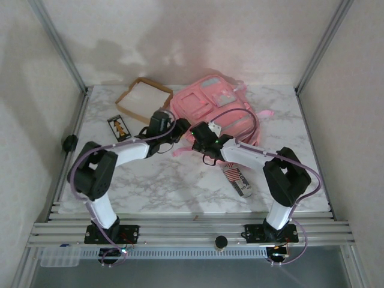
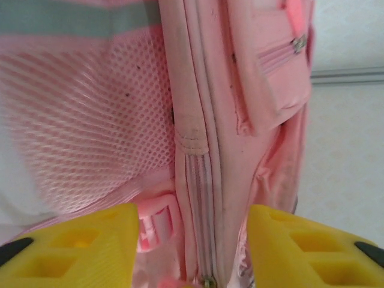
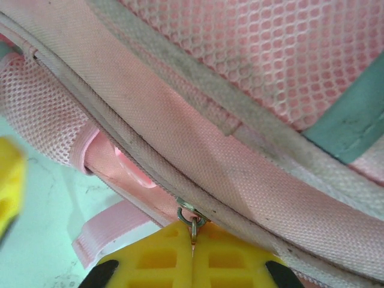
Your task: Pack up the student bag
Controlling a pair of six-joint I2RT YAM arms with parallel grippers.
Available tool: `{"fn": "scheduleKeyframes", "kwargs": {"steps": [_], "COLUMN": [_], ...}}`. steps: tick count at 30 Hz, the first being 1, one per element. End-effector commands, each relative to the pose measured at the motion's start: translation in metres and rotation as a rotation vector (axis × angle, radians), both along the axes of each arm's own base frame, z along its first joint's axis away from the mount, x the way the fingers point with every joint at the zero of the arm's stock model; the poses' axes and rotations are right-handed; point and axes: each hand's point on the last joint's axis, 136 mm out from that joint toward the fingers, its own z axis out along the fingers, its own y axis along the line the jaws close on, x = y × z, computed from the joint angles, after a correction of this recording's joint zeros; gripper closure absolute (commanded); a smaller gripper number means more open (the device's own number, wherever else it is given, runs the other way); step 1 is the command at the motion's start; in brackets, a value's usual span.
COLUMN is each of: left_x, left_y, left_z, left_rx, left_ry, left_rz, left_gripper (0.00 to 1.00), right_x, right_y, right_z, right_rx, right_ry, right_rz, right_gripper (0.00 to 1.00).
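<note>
My left jaws stand apart, straddling the zipped edge of the student bag [image 2: 204,120] without squeezing it. In the left wrist view the zip track [image 2: 198,198] runs down between the two yellow fingers [image 2: 72,246]. My right jaws are pressed together on the zip pull [image 3: 192,217], with its small metal ring caught right where they meet.

From above, a picture card [image 1: 120,127] and an open cardboard box [image 1: 144,99] sit at the far left of the worktop [image 1: 168,180]. The bag lies front-up at the far middle, and a striped packet [image 1: 238,180] lies on the near right beside my right arm.

I take the step in hand to be opening the main zip. To do it well, I would first close the left jaws on the fabric beside the track, so the bag is braced and cannot slide. Then I would draw the right jaws along the line of the track, following its curve and not lifting away. The ring is thin and could slip out of the pinch, so I would pull slowly. I would also keep the strap loop [image 2: 157,219] clear of the left grip.
</note>
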Motion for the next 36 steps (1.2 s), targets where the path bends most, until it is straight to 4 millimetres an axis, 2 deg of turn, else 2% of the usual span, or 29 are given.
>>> {"fn": "scheduleKeyframes", "kwargs": {"steps": [1,4,8,13,17,20,24,26,28,29,30,31,34,35,36], "left_x": [0.012,0.023,0.033,0.042,0.055,0.066,0.084,0.095,0.095,0.091,0.084,0.074,0.038,0.025,0.015], "left_y": [-0.026,-0.024,-0.023,0.005,0.032,0.051,0.069,0.065,0.062,0.057,0.051,0.045,0.033,0.027,0.023], "left_z": [0.017,0.013,-0.003,-0.022,-0.023,-0.023,-0.017,-0.008,0.002,0.009,0.013,0.022,0.032,0.031,0.029], "left_rx": [-0.057,-0.062,-0.035,0.045,0.089,0.147,0.207,0.240,0.267,0.249,0.214,0.160,0.062,0.039,0.028], "left_ry": [-0.040,-0.059,-0.030,-0.013,-0.018,-0.019,-0.043,-0.075,-0.112,-0.122,-0.123,-0.134,-0.110,-0.094,-0.072], "left_rz": [-0.001,0.050,0.085,0.187,0.243,0.255,0.237,0.175,0.138,0.110,0.086,0.061,0.053,0.044,0.048], "left_gripper": [0.53,0.58,0.77,0.98,1.00,1.00,1.00,1.00,1.00,0.94,0.78,0.68,0.59,0.53,0.51], "right_x": [-0.006,-0.012,-0.018,-0.028,-0.040,-0.043,-0.043,-0.034,-0.028,-0.025,-0.024,-0.023,-0.020,-0.019,-0.020], "right_y": [-0.008,-0.009,-0.021,-0.051,-0.084,-0.116,-0.146,-0.141,-0.122,-0.113,-0.106,-0.098,-0.084,-0.071,-0.060], "right_z": [0.004,-0.001,-0.003,0.000,0.005,0.006,0.013,0.018,0.020,0.021,0.020,0.019,0.021,0.025,0.029], "right_rx": [-0.001,-0.004,-0.032,-0.073,-0.118,-0.115,-0.146,-0.149,-0.158,-0.156,-0.147,-0.124,-0.067,-0.031,0.001], "right_ry": [0.011,0.038,0.056,0.088,0.094,0.114,0.101,0.069,0.052,0.052,0.056,0.056,0.039,0.017,0.001], "right_rz": [0.016,0.031,0.017,-0.028,-0.059,-0.088,-0.082,-0.021,0.058,0.084,0.102,0.124,0.174,0.240,0.295], "right_gripper": [1.00,1.00,1.00,1.00,1.00,1.00,1.00,1.00,1.00,1.00,1.00,1.00,1.00,1.00,1.00]}}
